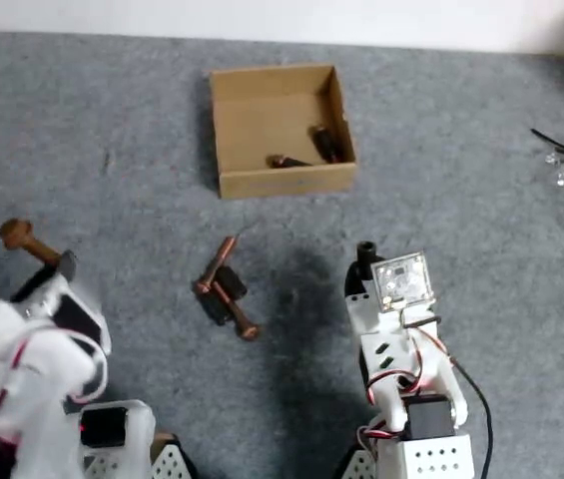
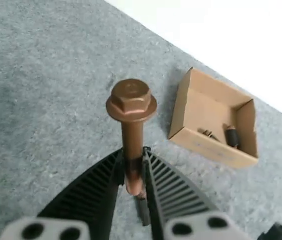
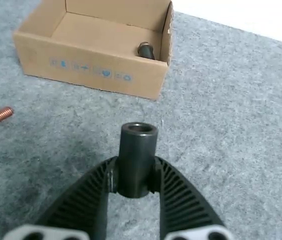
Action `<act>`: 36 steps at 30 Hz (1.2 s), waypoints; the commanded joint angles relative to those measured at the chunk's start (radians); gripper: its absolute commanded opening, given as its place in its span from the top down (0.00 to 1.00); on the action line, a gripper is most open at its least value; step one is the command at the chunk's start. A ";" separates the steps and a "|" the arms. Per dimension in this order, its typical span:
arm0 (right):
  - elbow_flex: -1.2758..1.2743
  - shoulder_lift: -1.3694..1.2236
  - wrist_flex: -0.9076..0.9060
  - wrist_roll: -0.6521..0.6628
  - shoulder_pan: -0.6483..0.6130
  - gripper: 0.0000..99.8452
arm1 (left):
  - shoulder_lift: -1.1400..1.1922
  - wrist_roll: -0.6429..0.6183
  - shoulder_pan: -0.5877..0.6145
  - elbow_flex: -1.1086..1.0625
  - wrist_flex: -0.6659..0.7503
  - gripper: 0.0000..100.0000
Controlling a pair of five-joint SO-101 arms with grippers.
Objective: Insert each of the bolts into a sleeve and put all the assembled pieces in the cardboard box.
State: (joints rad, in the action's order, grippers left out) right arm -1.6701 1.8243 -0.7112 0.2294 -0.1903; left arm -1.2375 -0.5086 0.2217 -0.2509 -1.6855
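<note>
Left tool [image 2: 133, 152] around coppery hex-headed bolt [image 2: 131, 107]

Setting: robotics lab bench
Surface: grey felt-covered table [image 1: 481, 120]
Equipment: left arm [image 1: 37, 354], right arm [image 1: 401, 349], loose wire [image 1: 553, 143]

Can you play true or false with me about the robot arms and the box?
1. The left end effector holds a bolt. True.
2. The right end effector is empty. False: it grips a black sleeve.
3. The box has nothing in it. False: dark pieces lie inside.
4. Loose bolts lie on the carpet between the arms. True.
</note>
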 commanded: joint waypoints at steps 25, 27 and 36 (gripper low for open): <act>-0.054 0.013 0.039 -0.002 0.012 1.00 | -0.567 0.012 -0.351 -1.164 1.092 1.00; -0.054 0.013 0.042 -0.002 0.010 1.00 | -0.567 0.012 -0.351 -1.265 1.194 1.00; -0.051 0.013 0.039 -0.002 0.007 1.00 | -0.567 0.018 -0.351 -1.445 1.304 1.00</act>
State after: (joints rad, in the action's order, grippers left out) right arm -1.6701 1.8243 -0.7112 0.2294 -0.1903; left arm -1.8098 -0.4948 -0.1143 -1.6717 -0.4166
